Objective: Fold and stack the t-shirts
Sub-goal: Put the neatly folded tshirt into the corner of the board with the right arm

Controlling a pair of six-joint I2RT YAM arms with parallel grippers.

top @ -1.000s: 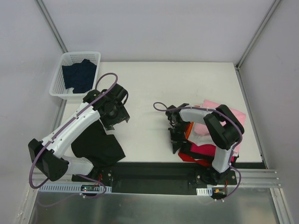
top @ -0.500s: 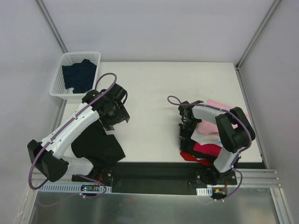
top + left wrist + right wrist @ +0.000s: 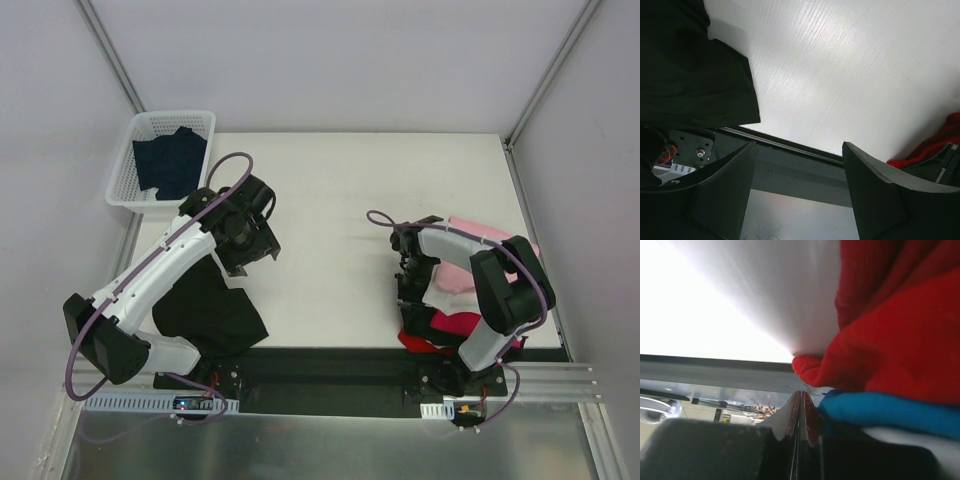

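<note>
Items on your table (image 3: 400,170), as they lie: black t-shirt (image 3: 215,315), spread flat at the near-L corner, partly under the L arm. Stack of tees at the near-R corner: pink tee (image 3: 455,278) on top, magenta tee (image 3: 455,323) under it, red tee (image 3: 418,343) lowest, at the near edge. The R wrist cam also shows a blue layer (image 3: 880,410) just below the red. Dark navy tee (image 3: 170,160) lies in the white basket (image 3: 115,185) off the far-L corner. Your L gripper (image 3: 800,150): jaws wide apart, nothing btwn them, above bare surface just beyond the black tee. Your R gripper (image 3: 801,410): jaws pressed together w/ no cloth visible btwn them, at the stack's L side, beside the red and blue cloth.
</note>
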